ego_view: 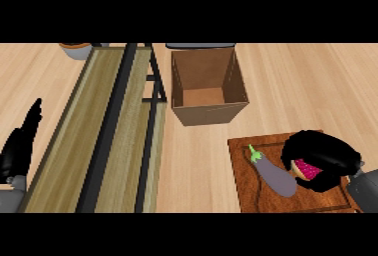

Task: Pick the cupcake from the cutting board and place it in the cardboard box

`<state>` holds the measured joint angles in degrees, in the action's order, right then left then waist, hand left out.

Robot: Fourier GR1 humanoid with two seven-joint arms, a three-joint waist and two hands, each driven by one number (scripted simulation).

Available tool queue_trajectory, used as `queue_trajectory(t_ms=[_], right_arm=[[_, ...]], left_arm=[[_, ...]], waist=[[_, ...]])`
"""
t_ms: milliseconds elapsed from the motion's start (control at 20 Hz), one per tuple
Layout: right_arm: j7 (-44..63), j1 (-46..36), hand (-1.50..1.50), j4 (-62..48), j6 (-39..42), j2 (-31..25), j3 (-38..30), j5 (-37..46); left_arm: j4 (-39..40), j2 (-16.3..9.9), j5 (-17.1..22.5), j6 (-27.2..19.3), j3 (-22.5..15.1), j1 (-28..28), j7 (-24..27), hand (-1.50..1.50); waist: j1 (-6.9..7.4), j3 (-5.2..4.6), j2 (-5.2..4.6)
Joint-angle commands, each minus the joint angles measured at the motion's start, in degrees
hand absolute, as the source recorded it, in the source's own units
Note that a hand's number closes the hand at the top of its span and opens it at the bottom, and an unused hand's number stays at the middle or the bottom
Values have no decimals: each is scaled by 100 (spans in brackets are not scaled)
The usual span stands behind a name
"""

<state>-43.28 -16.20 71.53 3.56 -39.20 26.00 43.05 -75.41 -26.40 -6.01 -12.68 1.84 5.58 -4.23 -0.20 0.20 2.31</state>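
1. There is a single view, from the robot's head, looking steeply down onto the wooden counter (310, 75).
2. It sits close: the cardboard box (207, 90) lies near the far edge, and the cutting board (255, 192) runs off the near edge.

The right robot hand (325, 152) is glossy black and bulky with rounded segments above a pale grey forearm, and the left robot hand (21, 145) is likewise glossy black, slim, tapering, on a grey forearm.
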Motion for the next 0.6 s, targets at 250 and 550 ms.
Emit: queue_trajectory(t_ms=[250, 550], right_arm=[[3908, 932, 150, -734, -1062, 568, -1780, -314], [5767, 827, 150, 516, -2143, 1051, -2050, 306]], left_arm=[[146, -198, 38, -173, 361, -400, -61, 0], [182, -135, 127, -126, 405, -549, 75, 0]], waist=[[-884, -81, 86], [-689, -101, 74]])
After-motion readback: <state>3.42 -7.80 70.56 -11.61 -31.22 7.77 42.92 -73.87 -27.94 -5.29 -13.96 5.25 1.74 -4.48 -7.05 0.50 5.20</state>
